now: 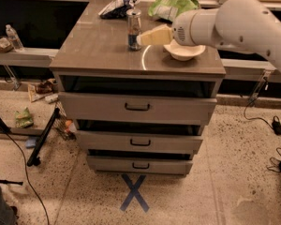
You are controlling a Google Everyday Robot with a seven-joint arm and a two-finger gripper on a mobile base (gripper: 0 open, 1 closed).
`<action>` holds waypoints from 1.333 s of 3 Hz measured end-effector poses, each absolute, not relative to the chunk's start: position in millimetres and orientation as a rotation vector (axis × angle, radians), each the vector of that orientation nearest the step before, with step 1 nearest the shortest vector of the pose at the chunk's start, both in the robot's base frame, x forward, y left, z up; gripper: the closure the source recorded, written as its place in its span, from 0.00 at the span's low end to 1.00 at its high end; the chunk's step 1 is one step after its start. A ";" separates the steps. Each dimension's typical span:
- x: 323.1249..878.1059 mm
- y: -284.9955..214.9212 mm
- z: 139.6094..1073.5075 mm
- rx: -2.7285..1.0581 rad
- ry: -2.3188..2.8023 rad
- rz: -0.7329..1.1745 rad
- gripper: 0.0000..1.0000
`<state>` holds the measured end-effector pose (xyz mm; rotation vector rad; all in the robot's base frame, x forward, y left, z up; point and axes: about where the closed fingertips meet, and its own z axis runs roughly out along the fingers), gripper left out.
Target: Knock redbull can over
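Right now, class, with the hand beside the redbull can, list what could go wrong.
1. The hand is close beside the redbull can; a hard push might roll the can off the cabinet top.
2. The arm hangs low over the white bowl and could drag it along.

Pale-yellow jaws just beside silver-and-blue redbull can (133, 30); white bowl (183, 55), grey cabinet top (97, 51), blue floor X (134, 193).
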<state>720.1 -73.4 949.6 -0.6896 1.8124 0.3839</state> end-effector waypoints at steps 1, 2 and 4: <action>745.9 -44.2 938.2 -0.655 1.795 0.408 0.00; 768.1 -9.8 931.4 -0.636 1.773 0.446 0.00; 801.1 39.2 918.7 -0.640 1.721 0.505 0.00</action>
